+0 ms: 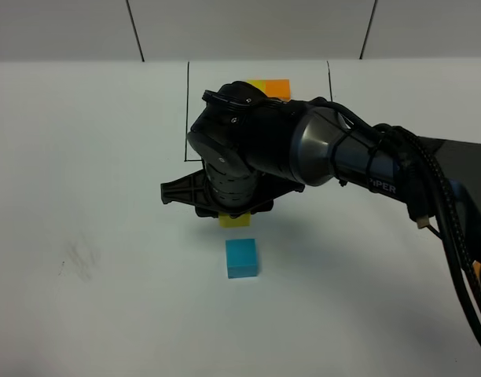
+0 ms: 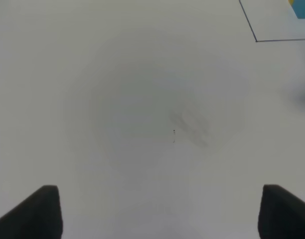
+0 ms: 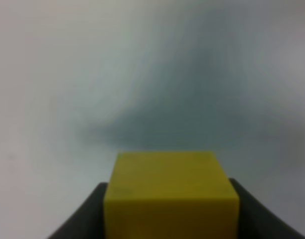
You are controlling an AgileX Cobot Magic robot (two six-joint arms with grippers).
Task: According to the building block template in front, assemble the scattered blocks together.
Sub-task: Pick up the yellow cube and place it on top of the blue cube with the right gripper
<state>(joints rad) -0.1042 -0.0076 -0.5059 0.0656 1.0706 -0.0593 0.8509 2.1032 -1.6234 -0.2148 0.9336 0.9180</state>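
The yellow cube [image 3: 171, 191] is pinched between the fingers of the right gripper [image 1: 234, 210], just beyond the sky-blue cube [image 1: 242, 258] on the white table [image 1: 91, 196], near it but not joined. Nothing looks assembled yet, so the whole L remains to be built. I can see only a bit of the orange cube. The right arm [image 1: 343, 157] hides the rest, as it hides most of the template [image 1: 272, 86]. The left gripper [image 2: 160, 199] hangs spread wide, empty.

At the back of the table [image 1: 83, 173] lies the template [image 1: 278, 86]; before it, the held cube [image 1: 236, 222] sits in the jaws of the right gripper [image 1: 233, 214], the loose cube [image 1: 242, 258] just in front.
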